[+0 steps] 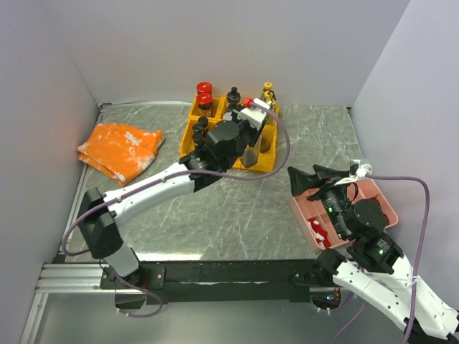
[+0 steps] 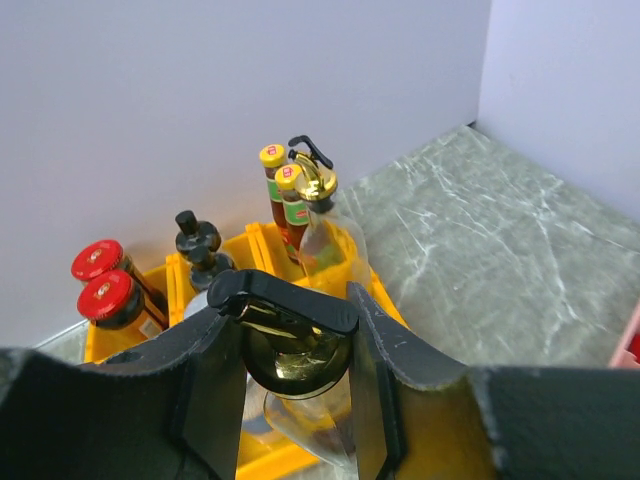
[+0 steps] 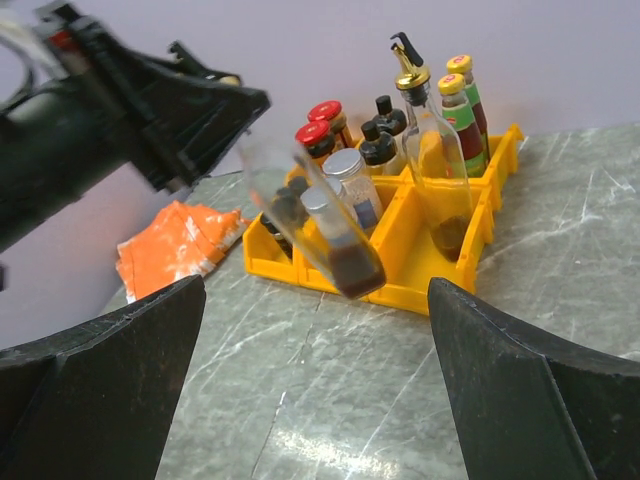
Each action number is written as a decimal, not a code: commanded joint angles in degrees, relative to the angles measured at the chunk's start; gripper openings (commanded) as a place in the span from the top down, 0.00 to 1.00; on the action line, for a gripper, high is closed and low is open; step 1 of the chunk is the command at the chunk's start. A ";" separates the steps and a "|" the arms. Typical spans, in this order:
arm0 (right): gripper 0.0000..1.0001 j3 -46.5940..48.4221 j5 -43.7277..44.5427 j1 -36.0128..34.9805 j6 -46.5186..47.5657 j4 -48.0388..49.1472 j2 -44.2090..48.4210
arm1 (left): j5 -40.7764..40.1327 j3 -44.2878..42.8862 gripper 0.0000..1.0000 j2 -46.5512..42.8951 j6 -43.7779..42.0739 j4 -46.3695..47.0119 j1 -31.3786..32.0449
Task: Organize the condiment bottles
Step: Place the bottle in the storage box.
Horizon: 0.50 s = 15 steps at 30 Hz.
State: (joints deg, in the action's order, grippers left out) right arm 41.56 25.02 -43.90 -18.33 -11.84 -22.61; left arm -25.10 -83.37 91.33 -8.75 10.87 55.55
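Observation:
A yellow compartment tray (image 1: 267,169) at the back holds several condiment bottles: two red-capped jars (image 1: 204,93), black-capped bottles (image 1: 233,97), two yellow-green capped bottles (image 2: 274,160) and a clear gold-spouted cruet (image 2: 318,190). My left gripper (image 1: 242,137) is shut on the gold cap of a clear glass bottle (image 2: 295,355) with dark liquid at its bottom (image 3: 345,262). It holds the bottle tilted, off the table, over the tray's front edge. My right gripper (image 1: 315,178) is open and empty at the right, facing the tray.
An orange cloth (image 1: 118,147) lies crumpled at the left, also in the right wrist view (image 3: 175,250). A pink tray (image 1: 373,193) with small red and white packets (image 1: 319,231) sits under my right arm. White walls close in the back and sides.

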 commanded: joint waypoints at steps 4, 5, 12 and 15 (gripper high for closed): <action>0.00 -0.43 1.35 -0.13 0.13 2.34 1.08 | 5.06 -6.62 0.99 4.90 -0.74 12.50 -3.43; 0.00 -0.69 1.26 -0.13 0.22 2.60 1.16 | 5.24 -6.89 0.99 5.52 -0.65 13.20 -3.69; 0.00 -1.13 0.30 -0.05 0.75 4.10 1.17 | 6.73 -10.93 0.99 12.29 -1.26 15.75 -4.92; 0.00 -1.13 0.30 -0.13 1.10 3.84 0.90 | 7.35 -12.94 0.99 14.84 -1.09 16.19 -5.28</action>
State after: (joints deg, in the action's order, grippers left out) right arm 40.75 25.17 -43.90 -18.13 -10.26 -21.71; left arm -19.68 -90.32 105.45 -9.17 17.65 50.59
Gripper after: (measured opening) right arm 0.999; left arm 0.425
